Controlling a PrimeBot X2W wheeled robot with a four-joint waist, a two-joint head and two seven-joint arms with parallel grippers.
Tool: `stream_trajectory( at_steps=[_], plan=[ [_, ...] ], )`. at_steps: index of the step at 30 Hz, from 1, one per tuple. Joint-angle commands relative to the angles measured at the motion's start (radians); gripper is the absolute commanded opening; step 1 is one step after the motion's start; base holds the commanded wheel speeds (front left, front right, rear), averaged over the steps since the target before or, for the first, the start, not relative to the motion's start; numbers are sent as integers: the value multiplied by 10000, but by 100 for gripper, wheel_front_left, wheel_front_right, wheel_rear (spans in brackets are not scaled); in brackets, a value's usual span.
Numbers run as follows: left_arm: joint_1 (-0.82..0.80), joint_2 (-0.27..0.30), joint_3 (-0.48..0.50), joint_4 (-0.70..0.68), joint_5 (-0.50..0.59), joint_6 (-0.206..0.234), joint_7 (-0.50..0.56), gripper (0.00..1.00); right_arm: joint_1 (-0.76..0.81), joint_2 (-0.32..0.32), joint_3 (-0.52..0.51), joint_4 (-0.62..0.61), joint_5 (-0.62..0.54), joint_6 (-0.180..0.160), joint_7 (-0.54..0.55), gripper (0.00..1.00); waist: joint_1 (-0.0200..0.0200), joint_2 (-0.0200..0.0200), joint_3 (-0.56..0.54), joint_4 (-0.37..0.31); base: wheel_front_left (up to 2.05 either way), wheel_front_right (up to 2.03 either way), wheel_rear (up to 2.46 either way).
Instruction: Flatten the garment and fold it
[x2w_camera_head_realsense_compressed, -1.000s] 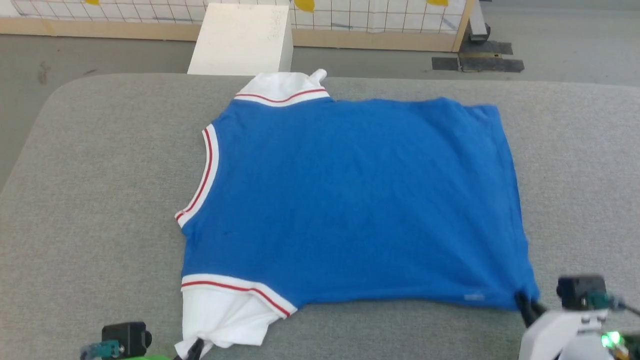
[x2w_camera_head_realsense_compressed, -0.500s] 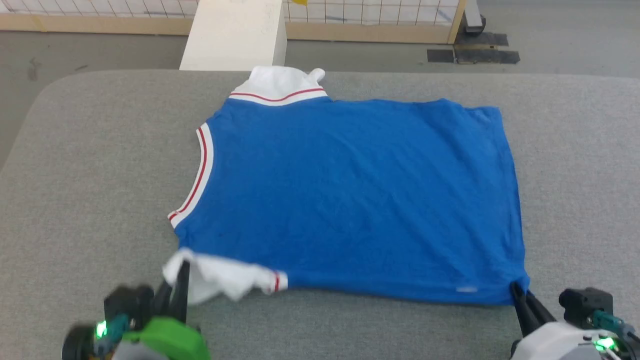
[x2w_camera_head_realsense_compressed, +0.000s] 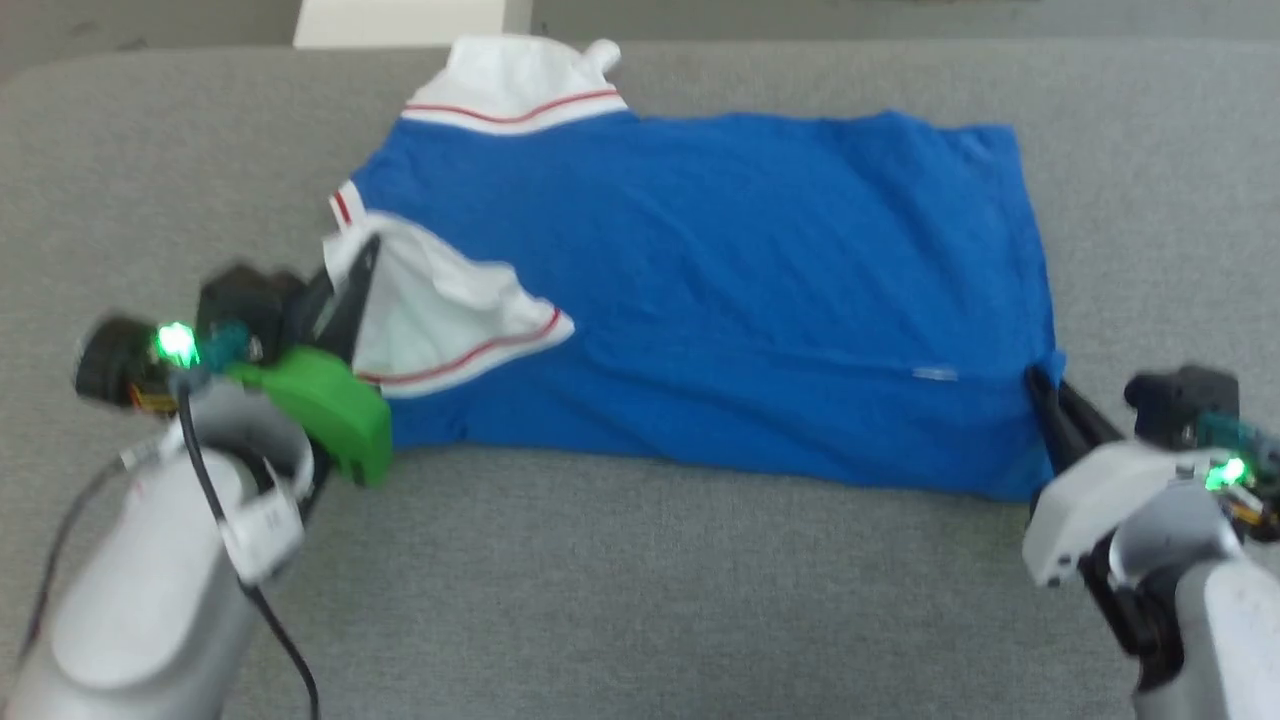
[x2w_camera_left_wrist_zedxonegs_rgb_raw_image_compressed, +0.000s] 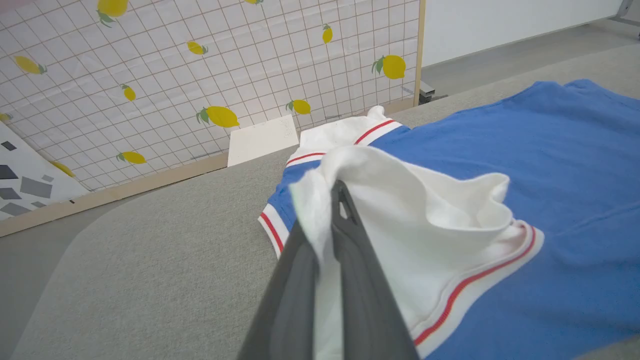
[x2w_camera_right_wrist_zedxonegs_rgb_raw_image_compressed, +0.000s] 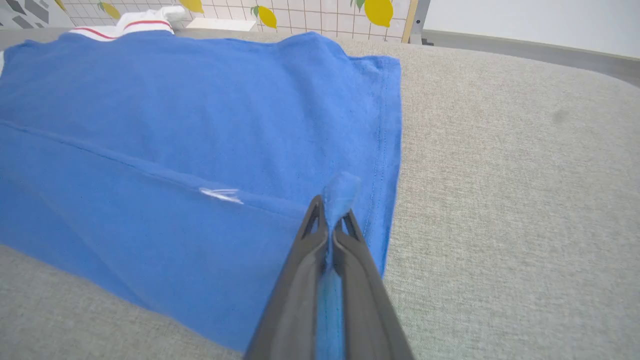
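Lemon-patterned screen beyond garment

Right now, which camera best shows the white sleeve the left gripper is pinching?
The left wrist view: the white sleeve sits close and sharp, clamped in the left gripper. The head view shows it small and blurred. The right wrist view gives a hem corner of the garment in the right gripper.

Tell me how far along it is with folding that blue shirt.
Flattening looks done: the garment lies spread on the grey table. The first fold is in hand: the left gripper holds the white near sleeve over the blue body, and the right gripper pinches the near hem corner. Left: lay that fold down, bring in the far sleeve, finish folding.
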Motion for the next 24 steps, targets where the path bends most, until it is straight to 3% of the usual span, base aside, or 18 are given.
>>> stream_trajectory(
  at_steps=[1,6,10,15,18,19,20,21,22,24],
  plan=[
    [-486,85,-38,177,-7,-175,171,0,-352,-45,-1,93,-1,-15,173,0,1,0,713,-186,0,0,0],
    [-1721,350,-285,1044,-202,-1002,1222,0,-1174,-77,33,338,104,-15,1046,0,1,0,1500,-303,0,0,0],
    [-2333,442,-473,2061,-1088,-1503,2907,0,-1763,-35,44,520,192,-15,2058,0,1,0,1909,-411,0,0,0],
    [-2397,457,-560,3016,-2689,-1683,5620,0,-2118,142,-101,530,288,-15,3533,0,1,0,2010,-503,0,0,0],
    [-2238,424,-387,3096,-3373,-1473,6627,0,-2205,253,-202,341,434,-15,3912,0,1,0,1913,-511,0,0,0],
    [-2200,392,-286,2999,-3424,-1355,6523,15,-2196,285,-247,296,467,-15,3936,9,1,0,1874,-499,0,0,0],
    [-2130,355,-200,2869,-3375,-1231,6229,46,-2158,314,-267,250,494,-15,3911,40,1,0,1775,-479,0,0,0],
    [-2052,345,-156,2769,-3276,-1136,5939,92,-2110,331,-269,209,503,-15,3857,87,1,0,1698,-467,0,0,0],
    [-1932,338,-113,2659,-3083,-994,5486,100,-2033,367,-286,164,540,-15,3731,100,1,0,1567,-450,0,0,0],
    [-1679,278,54,2450,-2710,-667,4372,100,-1852,441,-354,76,606,-15,3360,100,1,0,1292,-407,0,0,0]
  ],
)
